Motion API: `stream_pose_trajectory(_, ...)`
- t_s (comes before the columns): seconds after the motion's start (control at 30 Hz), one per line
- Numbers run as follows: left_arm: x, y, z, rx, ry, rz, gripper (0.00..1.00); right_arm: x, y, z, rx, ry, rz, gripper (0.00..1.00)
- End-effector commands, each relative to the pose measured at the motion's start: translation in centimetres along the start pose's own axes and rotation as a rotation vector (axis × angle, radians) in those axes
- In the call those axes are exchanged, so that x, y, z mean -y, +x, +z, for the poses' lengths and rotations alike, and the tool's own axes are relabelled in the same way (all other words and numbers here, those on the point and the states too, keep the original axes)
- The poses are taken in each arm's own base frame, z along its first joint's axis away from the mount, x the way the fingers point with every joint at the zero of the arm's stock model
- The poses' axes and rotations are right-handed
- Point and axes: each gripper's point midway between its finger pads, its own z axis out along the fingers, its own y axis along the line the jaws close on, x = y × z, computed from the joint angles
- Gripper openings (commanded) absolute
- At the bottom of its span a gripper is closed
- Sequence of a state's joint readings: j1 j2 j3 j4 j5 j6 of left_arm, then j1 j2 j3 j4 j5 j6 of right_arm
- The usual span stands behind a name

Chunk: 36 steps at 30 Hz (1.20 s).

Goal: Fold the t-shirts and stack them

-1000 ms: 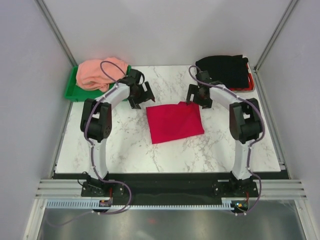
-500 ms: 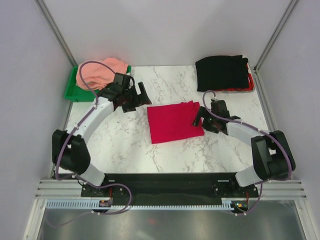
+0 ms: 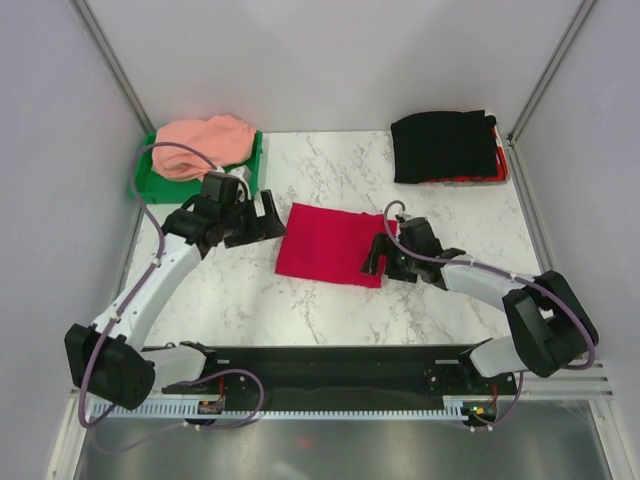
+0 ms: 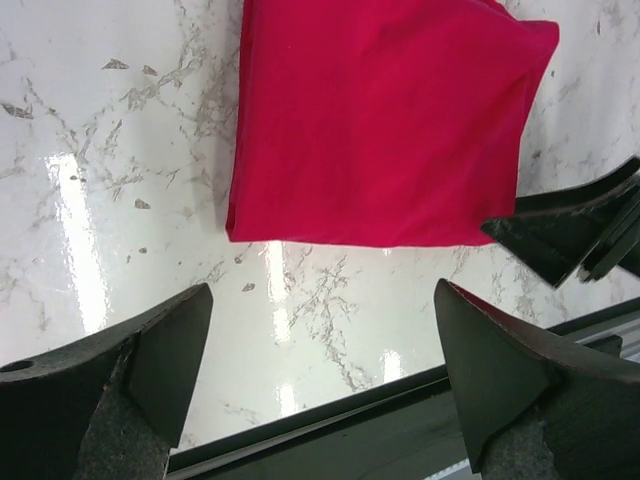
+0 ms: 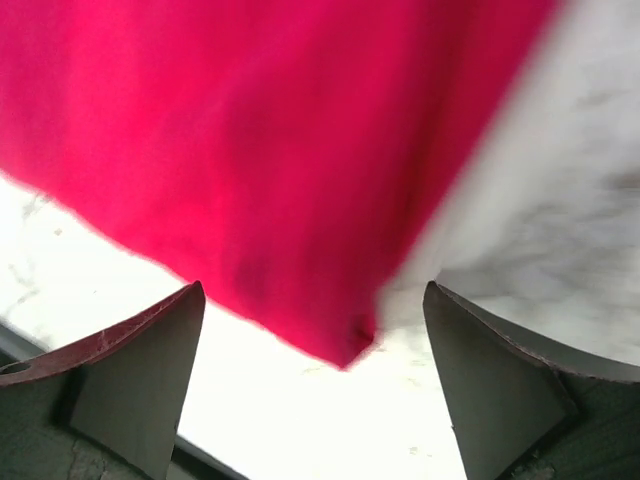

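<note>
Right end effector [image 3: 378,258], spread wide and empty, sits at the near right corner of the folded crimson t-shirt [image 3: 328,243] lying on the surface [image 3: 250,300]. Left end effector [image 3: 262,214], equally open, hovers beside its left edge. Probably light, limp cloth, so pinch every layer at the corners.

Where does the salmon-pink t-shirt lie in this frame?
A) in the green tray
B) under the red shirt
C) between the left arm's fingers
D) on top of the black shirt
A: the salmon-pink t-shirt lies bunched in the green tray at the far left.
</note>
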<state>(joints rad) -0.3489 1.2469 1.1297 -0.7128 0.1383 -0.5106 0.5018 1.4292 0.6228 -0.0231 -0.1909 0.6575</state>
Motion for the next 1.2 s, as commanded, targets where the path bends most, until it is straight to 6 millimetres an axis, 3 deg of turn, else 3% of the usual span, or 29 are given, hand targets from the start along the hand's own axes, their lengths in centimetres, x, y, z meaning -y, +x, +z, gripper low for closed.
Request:
stream_pose_trajectory(0.0,-1.0,0.9,-2.0,0.021,-0.008,0.101,1.0,4.2,-3.1,-2.0,0.043,0.17,0.004,0.98)
stream_pose_trajectory(0.1,-2.7,1.2,-3.5,0.087,-0.061,0.162,1.0,4.8,-6.4,-2.3,0.075,0.179,-0.013,0.98)
stream_pose_trajectory(0.13,-3.3,1.2,-4.0,0.111,-0.084,0.172,1.0,4.1,-8.2,-2.3,0.098,0.166,-0.03,0.98)
stream_pose_trajectory(0.2,-5.0,1.3,-4.7,0.156,-0.155,0.2,1.0,4.5,-8.7,-0.8,0.061,0.169,-0.049,0.98)
stream_pose_trajectory(0.23,-5.0,1.1,-5.8,0.198,-0.149,0.208,1.0,3.8,-10.1,-0.4,0.073,0.151,-0.055,0.98)
stream_pose_trajectory(0.27,-5.3,1.3,-6.2,0.214,-0.155,0.221,1.0,4.7,-9.6,1.2,0.025,0.163,-0.046,0.98)
stream_pose_trajectory(0.33,-5.5,1.2,-7.6,0.273,-0.153,0.22,1.0,3.8,-10.8,2.5,0.015,0.125,-0.044,0.98)
stream_pose_trajectory(0.37,-5.9,1.5,-7.8,0.286,-0.166,0.211,1.0,4.6,-10.2,4.0,-0.025,0.136,-0.03,0.98)
stream_pose_trajectory(0.53,-6.7,1.3,-9.8,0.398,-0.185,0.153,1.0,3.9,-11.0,7.7,-0.053,0.068,0.011,0.98)
stream_pose_trajectory(0.57,-7.0,1.4,-10.1,0.422,-0.187,0.146,1.0,4.1,-10.2,8.6,-0.088,0.055,0.02,0.98)
stream_pose_trajectory(0.73,-7.6,1.5,-10.1,0.457,-0.205,0.124,1.0,4.5,-9.9,9.5,-0.105,0.057,0.029,0.91)
stream_pose_trajectory(0.83,-7.6,1.7,-9.8,0.448,-0.198,0.131,1.0,4.2,-9.1,9.9,-0.115,0.015,0.025,0.72)
stream_pose_trajectory(0.93,-7.5,1.7,-9.6,0.439,-0.194,0.134,1.0,3.8,-7.5,10.7,-0.158,-0.033,0.022,0.45)
stream_pose_trajectory(0.97,-7.5,1.8,-9.6,0.439,-0.194,0.134,1.0,3.9,-6.7,11.2,-0.178,-0.037,0.011,0.29)
stream_pose_trajectory(1.03,-7.5,1.7,-9.7,0.446,-0.192,0.131,1.0,4.3,-5.7,11.7,-0.197,-0.029,0.001,0.07)
stream_pose_trajectory(1.07,-7.5,1.8,-9.7,0.447,-0.19,0.13,1.0,4.6,-5.3,12.0,-0.205,-0.024,0.0,0.0)
stream_pose_trajectory(1.17,-7.5,1.8,-9.7,0.451,-0.19,0.131,1.0,4.9,-6.9,11.5,-0.168,0.021,-0.033,0.0)
